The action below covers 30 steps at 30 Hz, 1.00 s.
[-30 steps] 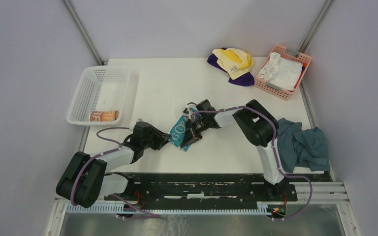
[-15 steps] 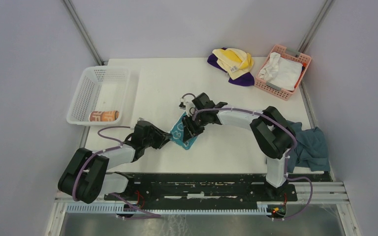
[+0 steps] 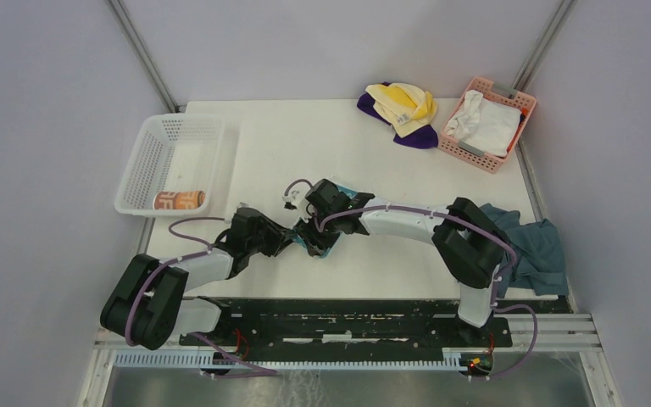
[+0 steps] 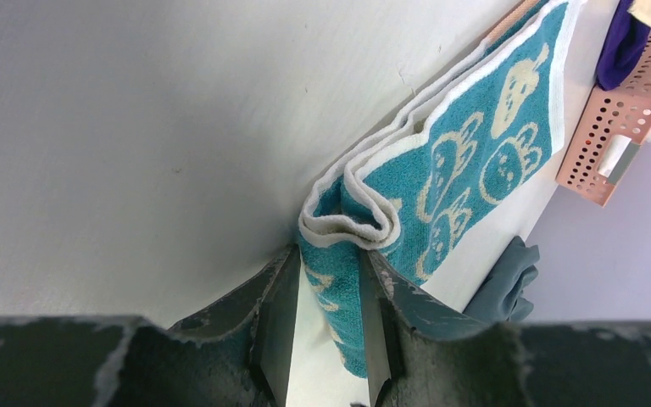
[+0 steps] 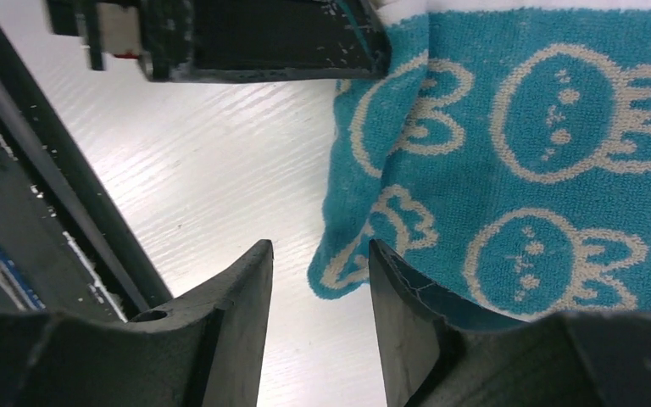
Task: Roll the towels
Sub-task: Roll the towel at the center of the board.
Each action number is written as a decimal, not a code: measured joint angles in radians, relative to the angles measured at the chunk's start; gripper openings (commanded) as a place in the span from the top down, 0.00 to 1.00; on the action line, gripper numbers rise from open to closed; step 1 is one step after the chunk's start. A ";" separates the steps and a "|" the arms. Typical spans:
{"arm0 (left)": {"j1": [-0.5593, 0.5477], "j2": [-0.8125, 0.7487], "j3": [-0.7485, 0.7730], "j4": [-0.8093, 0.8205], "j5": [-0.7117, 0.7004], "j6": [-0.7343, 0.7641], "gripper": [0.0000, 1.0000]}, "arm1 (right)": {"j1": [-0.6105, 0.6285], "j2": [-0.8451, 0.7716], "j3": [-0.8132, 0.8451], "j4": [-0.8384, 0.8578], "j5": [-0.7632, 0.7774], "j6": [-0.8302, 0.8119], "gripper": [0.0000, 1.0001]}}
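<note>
Top view: teal rabbit-face towel bunched at the near middle of the bench, between left hand and right hand. Left wrist view: left hand clenched on a fold of that towel, the rest stretched flat toward the pink basket. Right wrist view: right hand released, fingers apart over a towel corner, bare bench between.

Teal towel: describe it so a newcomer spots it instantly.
On the white table, near its front edge, the left gripper pinches a folded teal towel. Its white rabbit faces set it apart from the yellow and purple towels at the back.
</note>
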 measured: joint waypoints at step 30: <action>0.000 -0.155 -0.072 -0.023 0.022 -0.005 0.35 | -0.257 0.182 -0.110 0.307 -0.570 0.265 1.00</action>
